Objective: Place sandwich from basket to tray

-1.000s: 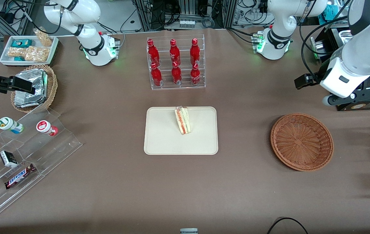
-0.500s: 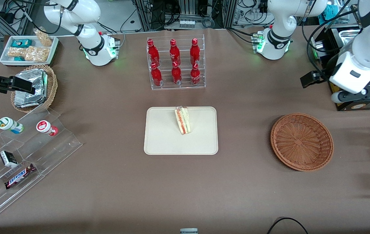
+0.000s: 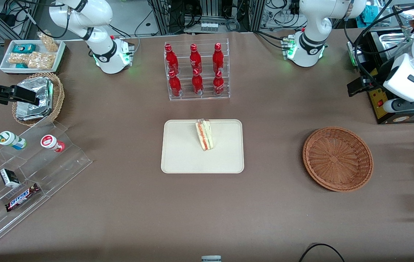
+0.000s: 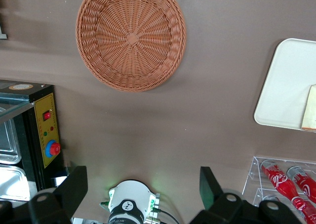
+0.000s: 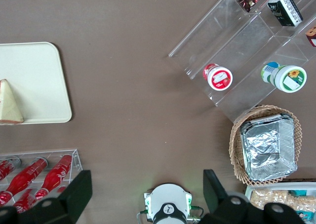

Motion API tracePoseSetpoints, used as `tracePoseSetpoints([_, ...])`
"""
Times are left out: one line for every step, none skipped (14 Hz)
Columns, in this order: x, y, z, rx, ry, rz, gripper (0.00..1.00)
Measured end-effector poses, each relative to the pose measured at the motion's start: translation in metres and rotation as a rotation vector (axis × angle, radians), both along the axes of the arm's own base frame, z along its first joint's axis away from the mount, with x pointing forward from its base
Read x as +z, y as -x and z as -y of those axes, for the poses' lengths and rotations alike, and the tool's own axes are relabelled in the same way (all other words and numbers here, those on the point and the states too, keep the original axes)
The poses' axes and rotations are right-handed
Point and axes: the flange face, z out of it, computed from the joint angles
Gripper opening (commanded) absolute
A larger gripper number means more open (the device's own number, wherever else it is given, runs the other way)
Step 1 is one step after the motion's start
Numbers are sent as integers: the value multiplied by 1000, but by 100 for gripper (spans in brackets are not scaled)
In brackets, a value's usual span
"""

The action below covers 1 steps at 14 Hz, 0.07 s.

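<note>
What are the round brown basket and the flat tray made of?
The basket looks like woven wicker, reddish-brown: thin strands spiral out from its middle.

The tray looks like smooth matte plastic or pressed fibre, cream-coloured; which one is hard to tell.

The sandwich lies on the tray. The gripper hangs open, high above the table near the working arm's base.

Sandwich (image 3: pixel 204 135) wedge upright on cream tray (image 3: pixel 181 156), red-brown wicker basket (image 3: pixel 338 158) well apart, gripper (image 4: pixel 143 190) open above table
</note>
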Motion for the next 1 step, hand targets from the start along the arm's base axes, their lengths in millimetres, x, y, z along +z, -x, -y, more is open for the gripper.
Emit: tracePoseSetpoints([-2,-1,0,0,-1,-3,100])
